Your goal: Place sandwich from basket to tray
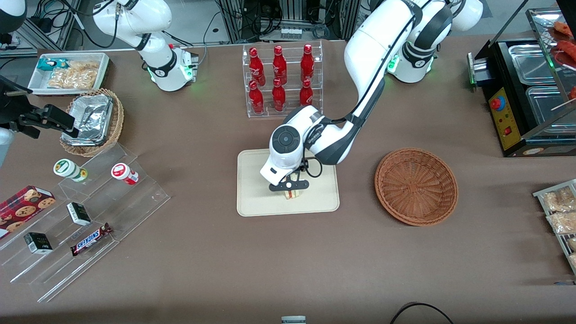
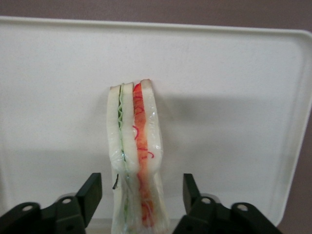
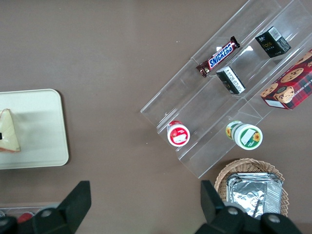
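The sandwich [image 1: 293, 194] stands on edge on the cream tray [image 1: 256, 180], about in the middle of it. My gripper [image 1: 291, 186] is open right above it, one finger on each side. In the left wrist view a gap shows between the sandwich [image 2: 134, 146] and each black fingertip [image 2: 91, 187], so the gripper [image 2: 141, 184] is not pressing the bread, and the tray [image 2: 234, 97] floor lies under it. The right wrist view catches the sandwich [image 3: 9, 130] at the picture's left edge. The reddish-brown basket [image 1: 416, 185] is empty, beside the tray toward the working arm's end.
A clear rack of red bottles [image 1: 281, 78] stands farther from the camera than the tray. Toward the parked arm's end are a stepped acrylic shelf [image 1: 81, 216] of snacks, a tan basket with foil containers [image 1: 92, 121] and a white bin [image 1: 69, 72]. A food warmer [image 1: 531, 90] flanks the working arm's end.
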Controlling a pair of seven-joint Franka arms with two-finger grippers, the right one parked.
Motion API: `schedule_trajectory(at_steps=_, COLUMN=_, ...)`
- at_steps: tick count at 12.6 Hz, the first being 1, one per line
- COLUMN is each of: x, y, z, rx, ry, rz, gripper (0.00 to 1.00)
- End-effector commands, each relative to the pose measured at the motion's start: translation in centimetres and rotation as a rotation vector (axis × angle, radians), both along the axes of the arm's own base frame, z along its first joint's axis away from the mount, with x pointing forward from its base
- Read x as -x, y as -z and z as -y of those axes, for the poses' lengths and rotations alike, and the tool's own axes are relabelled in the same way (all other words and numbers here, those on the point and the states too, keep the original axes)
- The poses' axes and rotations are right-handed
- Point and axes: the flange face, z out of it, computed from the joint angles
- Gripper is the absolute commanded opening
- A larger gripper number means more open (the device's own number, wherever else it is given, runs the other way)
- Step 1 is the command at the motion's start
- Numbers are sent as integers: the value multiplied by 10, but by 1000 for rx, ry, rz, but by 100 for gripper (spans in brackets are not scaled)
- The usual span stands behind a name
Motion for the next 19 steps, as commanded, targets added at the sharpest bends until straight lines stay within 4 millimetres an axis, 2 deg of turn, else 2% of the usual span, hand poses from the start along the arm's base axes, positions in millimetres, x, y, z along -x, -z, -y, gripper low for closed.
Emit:
schedule_trajectory(at_steps=1, x=6, y=-55, z=-1, rx=8, ry=8, rz=40, gripper=100)
schedule_trajectory(at_steps=4, x=8, y=-105, z=-22, rx=-30, ry=3, rz=20, gripper=100)
schedule_trajectory(at_steps=6, x=-9, y=-128, z=-57, rx=-70, ry=-3, rz=-2, gripper=100)
schedule_trajectory(at_steps=10, x=-26, y=-141, z=-136, rx=-119, ry=-89, rz=-56, gripper=100)
schedule_trajectory(at_steps=11, x=-30, y=-146, z=-153, rx=-120, ry=-111, rz=-58, gripper=100)
schedule_trajectory(at_steps=13, x=-32, y=-151, z=-174, rx=-130, ry=-135, rz=-70, gripper=100)
schedule_trajectory(at_steps=15, x=-38, y=-158, z=-211, rx=-131, ry=-115, rz=-84, gripper=100)
schedule_trajectory(at_steps=17, x=-36, y=-177, z=-251, rx=-128, ry=-88, rz=-100, gripper=100)
schedule_trajectory(at_steps=18, x=-31, y=-192, z=-287, rx=-116, ry=-98, rz=-97, gripper=100)
schedule_trajectory(at_steps=19, x=-29, y=-196, z=-300, rx=-112, ry=-64, rz=-103, gripper=100)
